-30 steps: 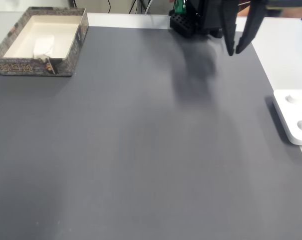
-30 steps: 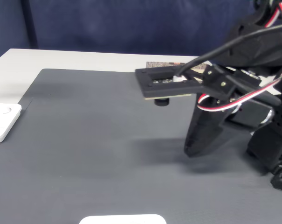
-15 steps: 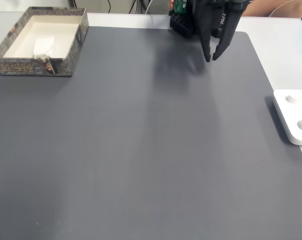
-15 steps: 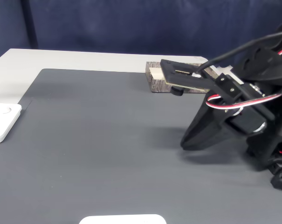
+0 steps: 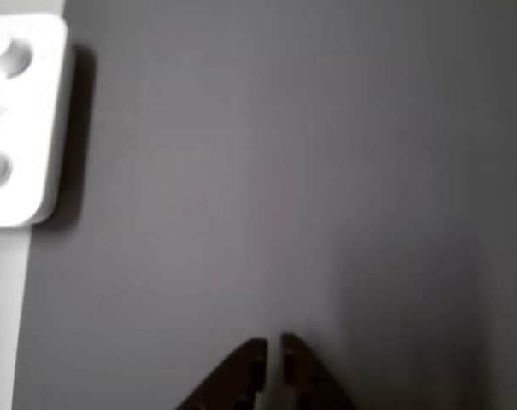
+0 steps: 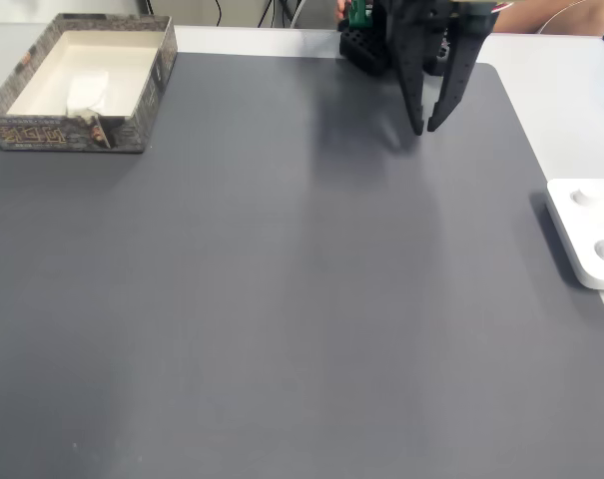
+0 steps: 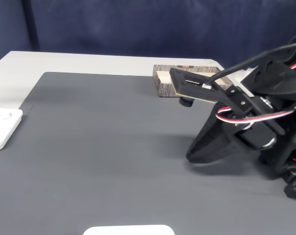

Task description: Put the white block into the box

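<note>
Over in the far-left corner of a fixed view, the white block [image 6: 87, 92] already sits inside the box [image 6: 150, 92], so the gripper [image 6: 425, 127] hangs empty, fingers nearly together, above the grey mat [image 6: 282, 299], well away from it.

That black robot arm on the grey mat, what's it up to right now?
The white block already lies inside the box at the mat's far left corner in a fixed view. The gripper holds nothing; its fingers are nearly closed, and it hangs over the grey mat near the arm's base, well away from the box.
</note>
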You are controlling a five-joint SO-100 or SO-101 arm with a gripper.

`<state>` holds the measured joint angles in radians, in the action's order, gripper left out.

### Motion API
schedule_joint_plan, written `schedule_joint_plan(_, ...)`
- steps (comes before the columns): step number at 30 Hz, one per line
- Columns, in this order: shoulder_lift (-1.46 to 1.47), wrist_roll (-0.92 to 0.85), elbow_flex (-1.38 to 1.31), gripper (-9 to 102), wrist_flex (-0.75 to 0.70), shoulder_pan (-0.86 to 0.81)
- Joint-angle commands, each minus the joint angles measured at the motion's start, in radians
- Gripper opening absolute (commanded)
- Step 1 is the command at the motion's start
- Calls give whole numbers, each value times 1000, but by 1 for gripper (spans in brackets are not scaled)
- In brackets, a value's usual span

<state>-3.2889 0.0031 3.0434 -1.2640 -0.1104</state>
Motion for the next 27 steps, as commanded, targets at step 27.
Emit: schedule_joint_plan(27,-35,-26,49,-2,-67,-9)
